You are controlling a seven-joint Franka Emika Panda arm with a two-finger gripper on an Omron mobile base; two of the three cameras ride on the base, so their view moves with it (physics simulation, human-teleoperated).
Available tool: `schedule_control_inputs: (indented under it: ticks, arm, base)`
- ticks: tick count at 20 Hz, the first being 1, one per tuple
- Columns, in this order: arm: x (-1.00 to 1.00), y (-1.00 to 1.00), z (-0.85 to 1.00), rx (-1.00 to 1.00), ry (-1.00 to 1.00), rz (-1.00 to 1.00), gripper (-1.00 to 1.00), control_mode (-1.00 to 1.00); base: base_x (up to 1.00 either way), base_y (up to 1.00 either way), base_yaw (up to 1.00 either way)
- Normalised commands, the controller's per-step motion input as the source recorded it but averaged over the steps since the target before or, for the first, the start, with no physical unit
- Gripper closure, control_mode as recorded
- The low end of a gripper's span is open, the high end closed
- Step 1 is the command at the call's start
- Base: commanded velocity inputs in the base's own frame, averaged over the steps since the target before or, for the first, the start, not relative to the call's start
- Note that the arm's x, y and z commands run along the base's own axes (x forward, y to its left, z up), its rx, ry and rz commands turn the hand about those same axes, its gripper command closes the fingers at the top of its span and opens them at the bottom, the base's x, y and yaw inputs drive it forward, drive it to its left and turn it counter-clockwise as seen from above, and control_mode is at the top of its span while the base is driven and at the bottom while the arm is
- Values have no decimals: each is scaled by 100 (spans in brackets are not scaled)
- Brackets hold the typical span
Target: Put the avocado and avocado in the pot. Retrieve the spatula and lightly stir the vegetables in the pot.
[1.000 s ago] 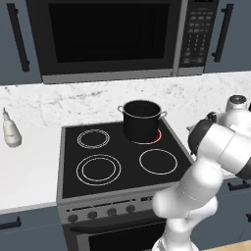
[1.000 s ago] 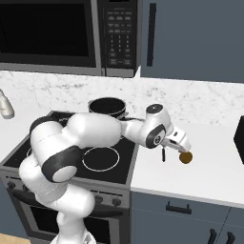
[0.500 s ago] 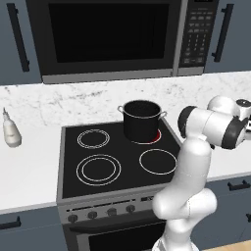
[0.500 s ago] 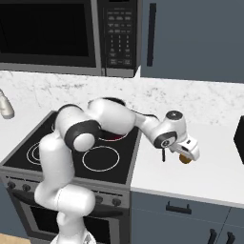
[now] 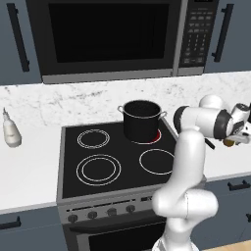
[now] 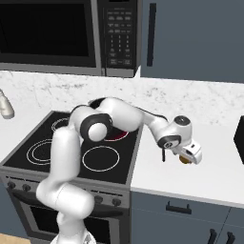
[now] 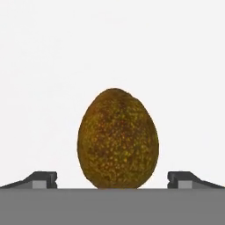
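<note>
A brown-green avocado [image 7: 117, 138] lies on the white counter right of the stove, also seen small under the hand [image 6: 182, 160] [image 5: 228, 143]. My gripper [image 7: 112, 179] hangs over it, open, one fingertip on each side and apart from the fruit. In the base views the gripper [image 6: 188, 155] [image 5: 235, 139] reaches out over the counter. The dark pot [image 5: 142, 117] stands on the back right burner, its rim [image 6: 97, 101] in plain view in the left base view. A thin dark stick [image 6: 163, 155] lies beside the hand; whether it is the spatula I cannot tell.
The burner under the pot glows red [image 5: 154, 136]. A microwave [image 5: 110, 37] hangs above the stove. A small pale bottle [image 5: 11, 130] stands on the left counter. A dark appliance [image 6: 239, 138] sits at the counter's right end.
The arm has stretched further right and turned its hand down over the avocado. The jaws stayed open. Pot and avocado have not moved.
</note>
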Motion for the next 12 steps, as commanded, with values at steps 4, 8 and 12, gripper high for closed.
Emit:
schedule_control_inputs:
  ticks: [4,8,12]
  arm:
    - [14,-5,-20,3,0,0,-100,-100]
    - [4,6,0,0,0,0,100,-100]
    - [1,9,2,0,0,0,100,-100]
  base:
    - [0,0,0]
    - [0,0,0]
    - [0,0,0]
